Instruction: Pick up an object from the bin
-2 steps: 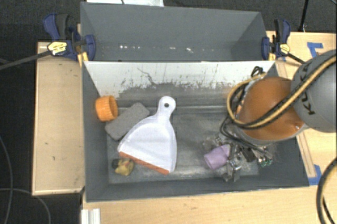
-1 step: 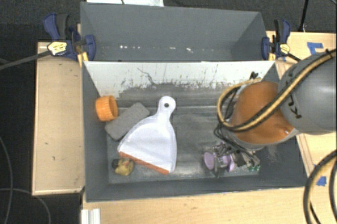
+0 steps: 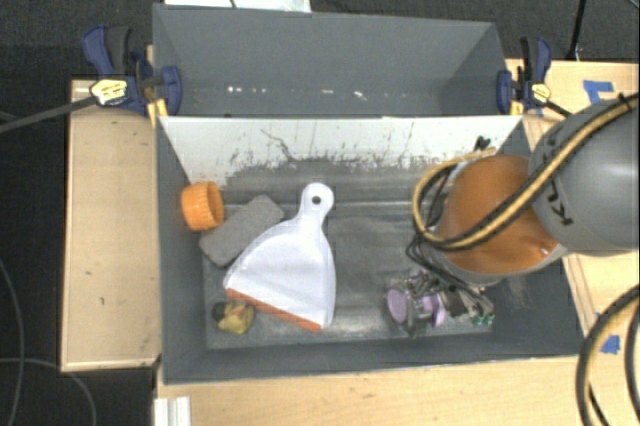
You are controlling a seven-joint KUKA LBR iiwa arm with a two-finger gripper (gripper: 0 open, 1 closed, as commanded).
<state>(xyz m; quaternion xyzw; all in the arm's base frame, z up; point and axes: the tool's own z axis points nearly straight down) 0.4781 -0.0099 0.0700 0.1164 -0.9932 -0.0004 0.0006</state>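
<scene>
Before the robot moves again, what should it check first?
1. Gripper is low in the bin, near the front right: ok.
2. A small purple thing lies right at the gripper: ok.
3. The purple thing is really held: cannot tell.
4. White scoop is apart from the gripper, to its left: ok.
5. Orange cap and grey block are far off at the left: ok.
6. There is room between the gripper and the front wall: cannot tell.
</scene>
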